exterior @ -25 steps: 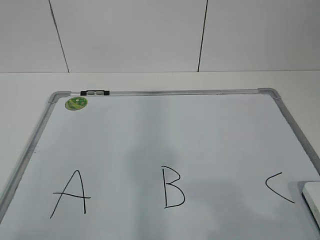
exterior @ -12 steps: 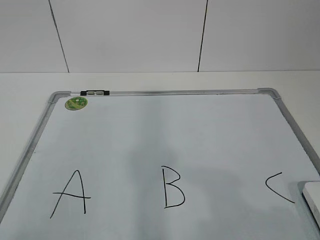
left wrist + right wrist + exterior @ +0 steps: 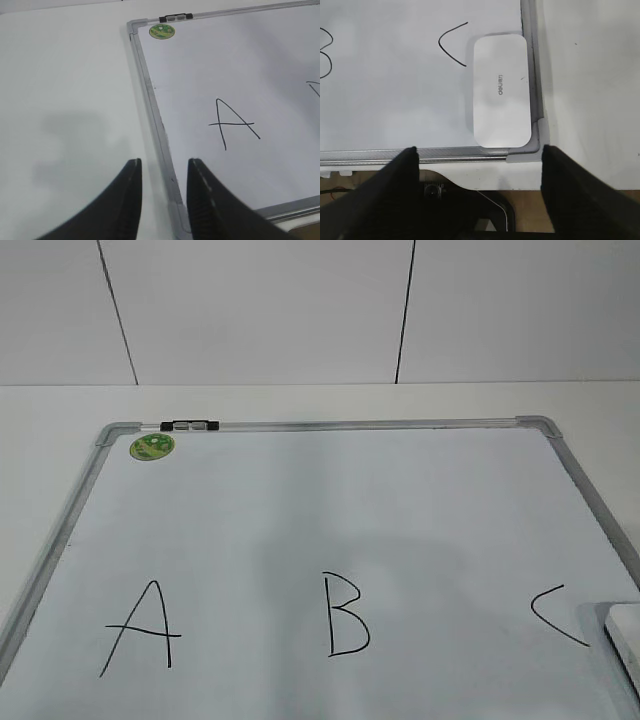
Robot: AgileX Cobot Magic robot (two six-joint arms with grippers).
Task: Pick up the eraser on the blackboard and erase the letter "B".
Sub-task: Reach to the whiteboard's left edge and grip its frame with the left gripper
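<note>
A white dry-erase blackboard (image 3: 330,425) with a silver frame lies flat on a white table (image 3: 300,400), seen at a slant from the near side. In its far left corner sits a small round green sticker (image 3: 152,447), with a small black clip (image 3: 190,425) on the frame just beside it. Three black hand-drawn letters run along the near part of the board: the letter "A" (image 3: 143,628) at left, the letter "B" (image 3: 346,614) in the middle, and the letter "C" (image 3: 560,615) at right. Just right of the "C", in the near right corner, the white eraser (image 3: 626,638) lies flat on the board, cut off by the edge of the picture.

From the left wrist, the left gripper (image 3: 164,200) hangs over the board's left frame edge, its two dark fingers slightly parted and holding nothing. From the right wrist, the right gripper (image 3: 479,180) sits above the near right corner with its fingers spread wide; the eraser (image 3: 501,90) lies against the right frame, untouched.
</note>
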